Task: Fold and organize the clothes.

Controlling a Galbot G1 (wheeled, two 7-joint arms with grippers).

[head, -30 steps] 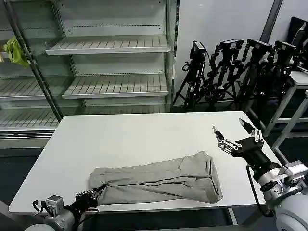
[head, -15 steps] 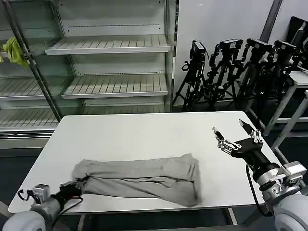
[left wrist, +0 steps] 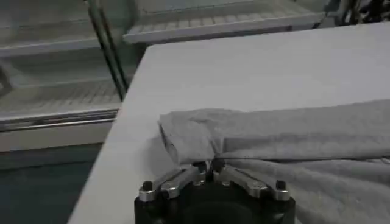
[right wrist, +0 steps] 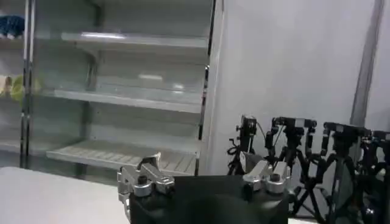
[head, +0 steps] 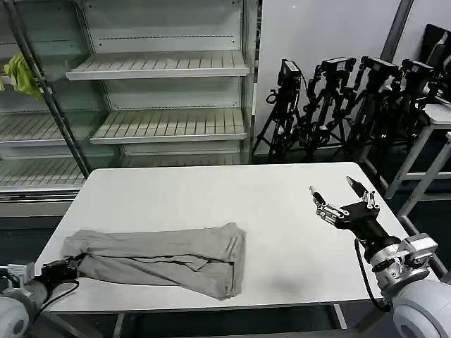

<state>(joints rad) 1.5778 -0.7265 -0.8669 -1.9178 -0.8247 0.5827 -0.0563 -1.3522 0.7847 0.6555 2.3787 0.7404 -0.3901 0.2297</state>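
Note:
The light grey T-shirt (head: pixel 162 258), folded into a long strip, lies across the front left of the white table (head: pixel 232 197). My left gripper (head: pixel 72 264) is at the table's front left corner, shut on the shirt's left end. In the left wrist view the fingers (left wrist: pixel 209 167) pinch a fold of the grey cloth (left wrist: pixel 292 146). My right gripper (head: pixel 337 193) hovers open above the table's right side, well clear of the shirt, fingers spread wide (right wrist: pixel 201 167).
Empty metal shelves (head: pixel 158 67) stand behind the table, with a yellow-green cloth (head: pixel 21 74) hanging at the far left. Black tripods (head: pixel 338 105) stand at the back right. A second table's edge (head: pixel 437 116) is at the far right.
My left gripper has dragged the shirt leftward along the table's front edge; its right end went from the right side to the middle. The right gripper has barely moved.

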